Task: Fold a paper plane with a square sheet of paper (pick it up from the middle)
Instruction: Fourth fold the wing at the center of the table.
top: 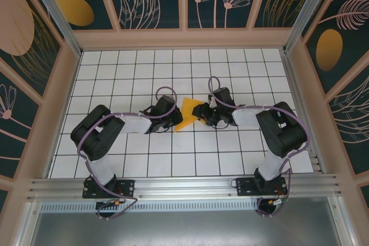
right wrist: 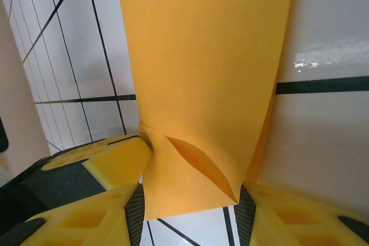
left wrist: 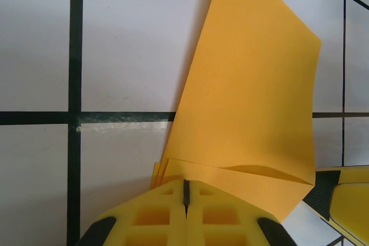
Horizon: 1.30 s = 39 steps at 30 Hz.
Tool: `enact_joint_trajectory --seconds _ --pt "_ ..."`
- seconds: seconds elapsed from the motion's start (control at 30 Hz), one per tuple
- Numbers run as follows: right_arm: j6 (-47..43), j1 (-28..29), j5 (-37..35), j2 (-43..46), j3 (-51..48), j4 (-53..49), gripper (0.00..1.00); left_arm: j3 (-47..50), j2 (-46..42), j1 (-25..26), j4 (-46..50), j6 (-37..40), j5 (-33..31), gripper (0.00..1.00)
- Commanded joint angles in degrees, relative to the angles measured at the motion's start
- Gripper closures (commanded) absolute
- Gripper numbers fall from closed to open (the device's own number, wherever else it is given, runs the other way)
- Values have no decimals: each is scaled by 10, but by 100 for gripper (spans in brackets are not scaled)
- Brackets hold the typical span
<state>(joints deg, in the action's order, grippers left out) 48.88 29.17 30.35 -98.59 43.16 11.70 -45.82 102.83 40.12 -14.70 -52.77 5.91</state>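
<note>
The orange-yellow sheet of paper (top: pixel 187 112) is folded into a layered pointed wedge and lies between both grippers at mid-table. My left gripper (top: pixel 174 121) is shut, and in the left wrist view its tips (left wrist: pixel 185 187) pinch the fanned layers at the paper's (left wrist: pixel 248 96) near edge. My right gripper (top: pixel 202 113) meets the paper from the other side. In the right wrist view its jaws (right wrist: pixel 190 203) stand apart on either side of the paper (right wrist: pixel 207 73), whose side edges touch both ribbed pads (right wrist: pixel 136 211). A flap bulges open there. The left gripper's yellow finger (right wrist: pixel 109 156) touches the paper's corner.
The white grid-tiled table (top: pixel 144 159) spreads all around the paper. Painted wall panels (top: pixel 34 84) stand at the left, back and right. An aluminium rail (top: pixel 184 187) runs along the near edge under both arm bases.
</note>
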Motion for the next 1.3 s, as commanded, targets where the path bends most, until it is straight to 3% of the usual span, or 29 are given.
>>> enact_joint_trajectory --seconds 0.0,0.57,0.77,0.9,1.13,1.27 --pt "9 5 20 -10 17 16 54 1 6 -1 9 -6 -3 95" --pt "102 10 61 -35 -10 87 71 -1 -9 0 14 6 -8 93" --pt "122 7 53 -41 -11 93 91 0 -28 0 16 20 -14 89" --pt "123 6 10 -15 -6 59 100 1 -67 -1 23 47 -27 83" --pt "119 6 -30 19 19 13 100 28 -129 -1 -13 172 -19 71" --pt "137 7 -28 12 33 10 100 86 -162 0 -102 250 -12 50"
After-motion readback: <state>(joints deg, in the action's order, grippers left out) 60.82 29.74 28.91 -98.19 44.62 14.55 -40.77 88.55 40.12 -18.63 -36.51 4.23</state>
